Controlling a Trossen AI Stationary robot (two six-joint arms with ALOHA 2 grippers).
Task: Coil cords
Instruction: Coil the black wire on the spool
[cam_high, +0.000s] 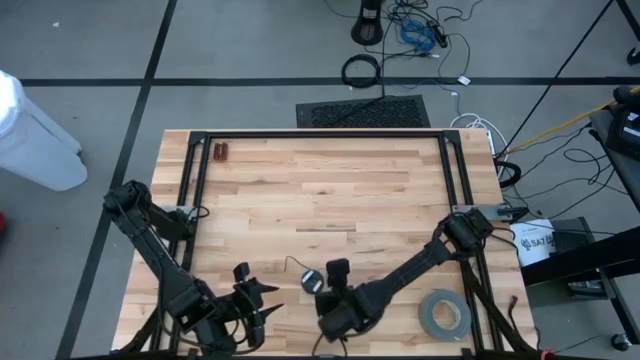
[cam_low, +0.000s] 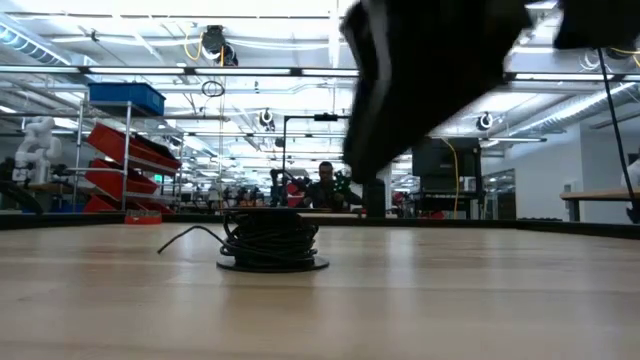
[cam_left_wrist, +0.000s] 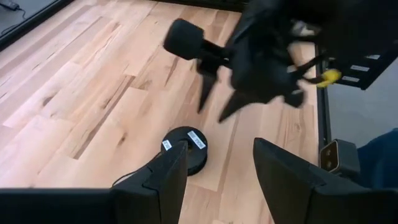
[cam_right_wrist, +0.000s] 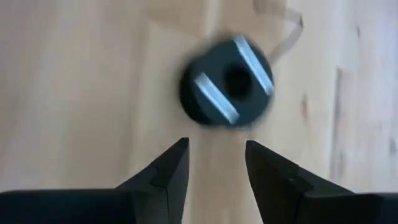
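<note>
The cord is a small round black bundle (cam_high: 312, 281) with two white labels. It lies flat on the wooden table near the front edge, and a thin loose tail (cam_high: 290, 262) curves away from it. The bundle also shows in the low view (cam_low: 270, 240), the left wrist view (cam_left_wrist: 186, 146) and the right wrist view (cam_right_wrist: 227, 84). My right gripper (cam_right_wrist: 214, 149) is open and hovers above the bundle, fingers pointing down, touching nothing. My left gripper (cam_left_wrist: 217, 149) is open just left of the bundle, clear of it.
A grey tape roll (cam_high: 444, 313) lies at the front right of the table. Two small red items (cam_high: 221, 152) sit at the far left corner. A black frame (cam_high: 320, 134) runs round the table's back and sides. Bare wood lies between.
</note>
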